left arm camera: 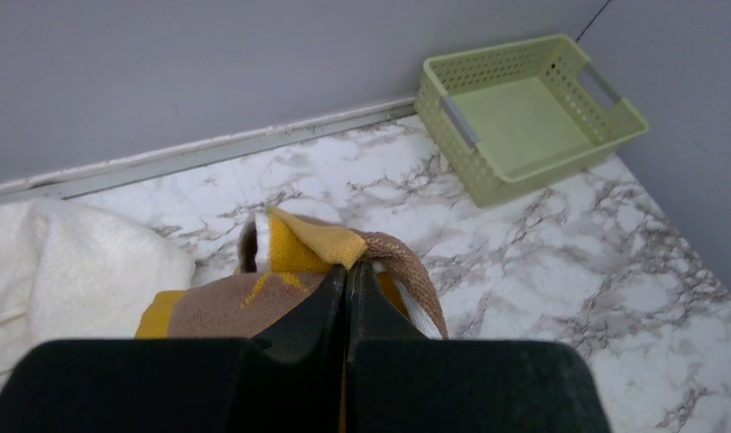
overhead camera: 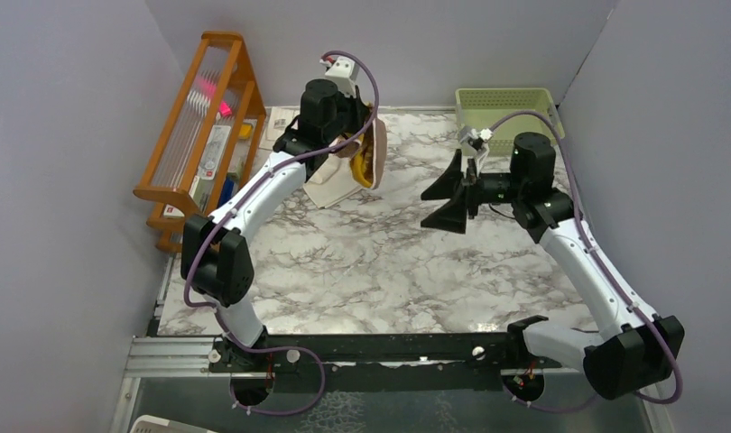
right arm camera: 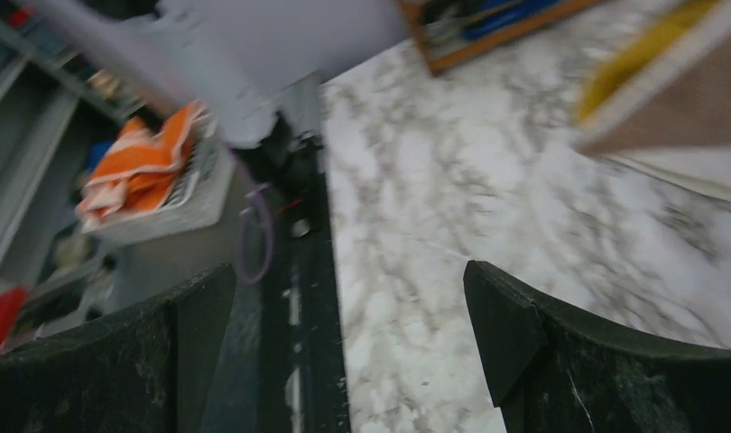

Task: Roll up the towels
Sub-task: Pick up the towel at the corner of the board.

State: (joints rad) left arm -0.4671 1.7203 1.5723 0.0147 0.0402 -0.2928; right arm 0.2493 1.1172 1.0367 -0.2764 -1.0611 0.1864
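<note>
Left gripper (left arm camera: 346,271) pinches the brown cloth towel with mustard-yellow reverse (left arm camera: 222,307), lower part hidden behind it, beside the soft cream towel (left arm camera: 64,262). Right gripper (overhead camera: 441,200) hovers wide open, its wrist view blurred.

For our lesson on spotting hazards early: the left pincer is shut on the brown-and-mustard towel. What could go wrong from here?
1. The left pincer grips the brown towel only by a small fold at its edge, so it might slip out.
2. The cream towel lies close beside it and could get dragged along.
3. The right pincer hangs open, away from the cloth, so the roll may go crooked.
</note>
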